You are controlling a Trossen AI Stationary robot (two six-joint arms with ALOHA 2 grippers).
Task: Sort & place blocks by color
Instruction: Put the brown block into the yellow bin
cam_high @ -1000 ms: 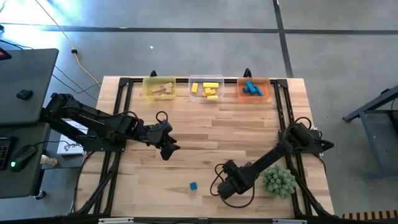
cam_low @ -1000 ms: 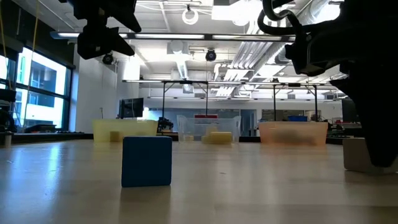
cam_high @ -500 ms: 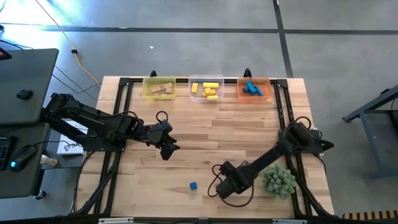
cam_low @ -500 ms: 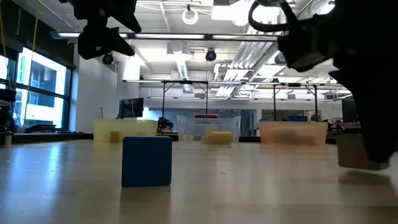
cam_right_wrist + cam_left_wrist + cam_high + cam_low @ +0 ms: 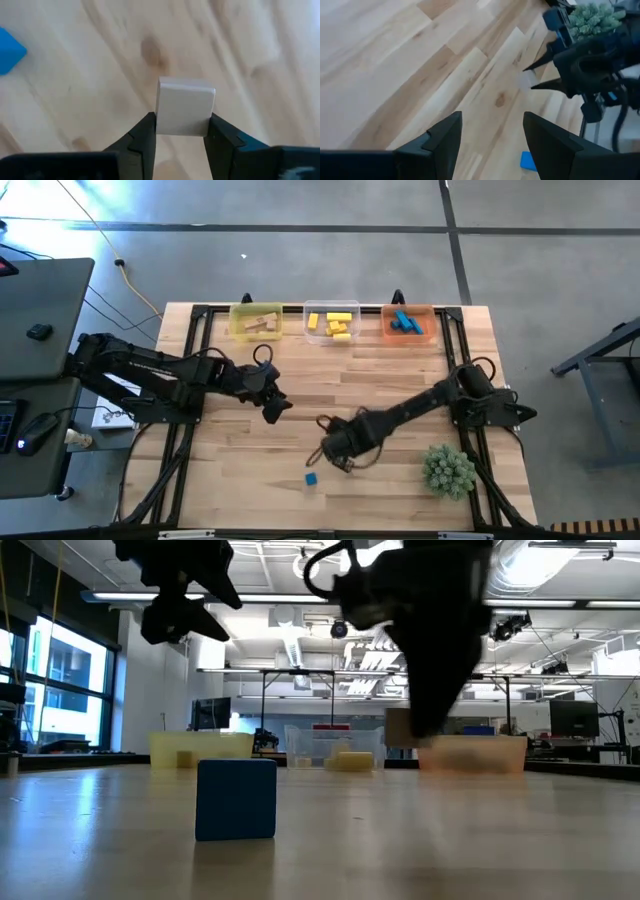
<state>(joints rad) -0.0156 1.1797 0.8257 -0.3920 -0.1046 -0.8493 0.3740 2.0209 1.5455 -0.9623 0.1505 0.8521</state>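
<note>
Though hidden from high cam, tan block (image 5: 185, 106) pinched in R hand (image 5: 181, 131) per wrist cam; L hand (image 5: 492, 135) spread.

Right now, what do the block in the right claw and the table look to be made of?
The block held in the right claw looks like plain pale wood, smooth and unpainted, with no grain that I can make out. The table seems to be light wooden planks with a faint sheen: visible grain, knots and board seams.

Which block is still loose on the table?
The small blue wooden cube near the front edge; the tan cube is in the right claw.
</note>
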